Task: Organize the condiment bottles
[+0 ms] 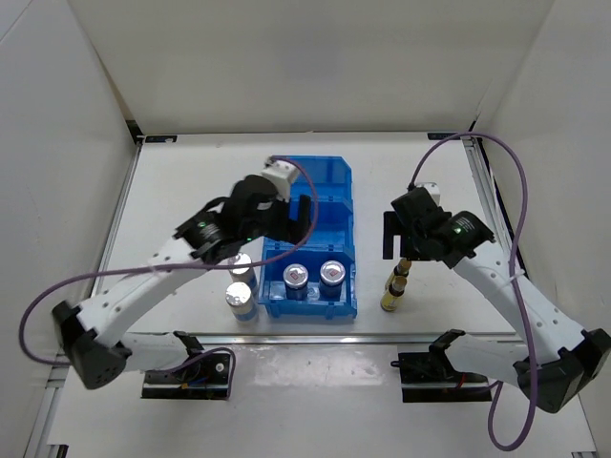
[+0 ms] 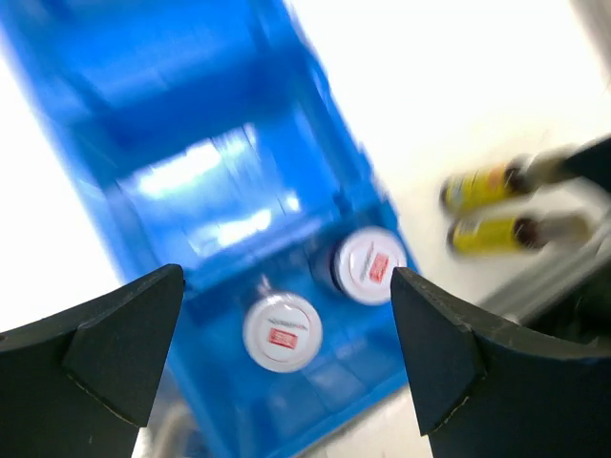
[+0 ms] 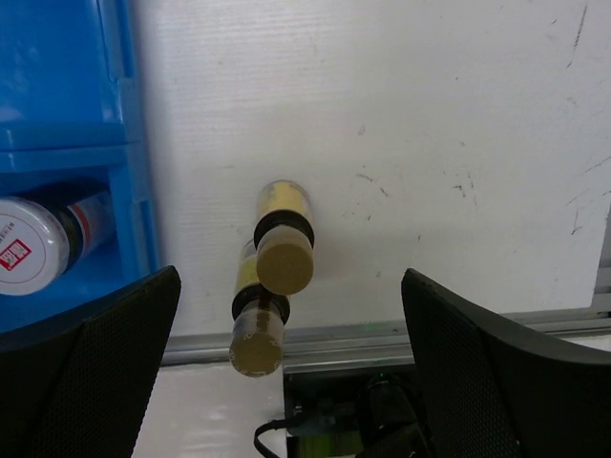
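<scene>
White tabletop (image 1: 430, 172) right of the blue bin (image 1: 329, 176) is occupied by two amber bottles (image 3: 284, 250) set close together beneath the wide-open, empty right gripper (image 3: 291, 277), which should be centred on one cap so the neighbour is not knocked.
</scene>
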Action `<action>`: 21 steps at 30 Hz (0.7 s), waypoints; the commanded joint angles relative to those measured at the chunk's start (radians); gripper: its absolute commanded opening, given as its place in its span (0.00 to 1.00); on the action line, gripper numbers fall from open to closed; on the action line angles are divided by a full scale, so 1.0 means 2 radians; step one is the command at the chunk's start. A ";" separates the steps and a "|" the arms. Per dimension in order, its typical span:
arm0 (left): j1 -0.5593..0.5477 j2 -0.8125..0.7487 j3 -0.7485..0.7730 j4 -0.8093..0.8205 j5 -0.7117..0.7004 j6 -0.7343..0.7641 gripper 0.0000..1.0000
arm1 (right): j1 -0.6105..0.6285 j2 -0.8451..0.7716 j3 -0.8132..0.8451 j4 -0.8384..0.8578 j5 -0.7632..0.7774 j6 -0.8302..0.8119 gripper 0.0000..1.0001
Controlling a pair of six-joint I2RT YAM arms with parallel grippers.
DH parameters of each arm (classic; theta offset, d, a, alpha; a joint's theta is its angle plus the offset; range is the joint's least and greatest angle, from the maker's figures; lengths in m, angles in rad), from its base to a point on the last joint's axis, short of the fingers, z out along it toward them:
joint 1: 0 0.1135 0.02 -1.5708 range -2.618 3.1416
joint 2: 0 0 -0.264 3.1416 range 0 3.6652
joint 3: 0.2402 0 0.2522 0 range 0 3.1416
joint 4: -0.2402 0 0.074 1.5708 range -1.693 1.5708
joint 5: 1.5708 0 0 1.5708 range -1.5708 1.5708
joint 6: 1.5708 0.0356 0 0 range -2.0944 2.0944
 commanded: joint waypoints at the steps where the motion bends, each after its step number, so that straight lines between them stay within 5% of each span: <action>1: 0.021 -0.078 0.025 -0.012 -0.056 0.030 1.00 | -0.002 0.012 -0.008 -0.006 -0.031 -0.001 1.00; 6: 0.071 -0.143 -0.026 -0.012 -0.175 0.068 1.00 | -0.002 0.032 -0.034 0.000 -0.036 0.015 1.00; 11: 0.132 -0.196 -0.112 -0.006 -0.217 0.068 1.00 | -0.012 0.048 -0.057 0.015 -0.046 0.020 0.94; 21: 0.204 -0.180 -0.148 0.027 -0.094 0.045 1.00 | -0.046 0.081 -0.073 0.054 -0.093 -0.001 0.80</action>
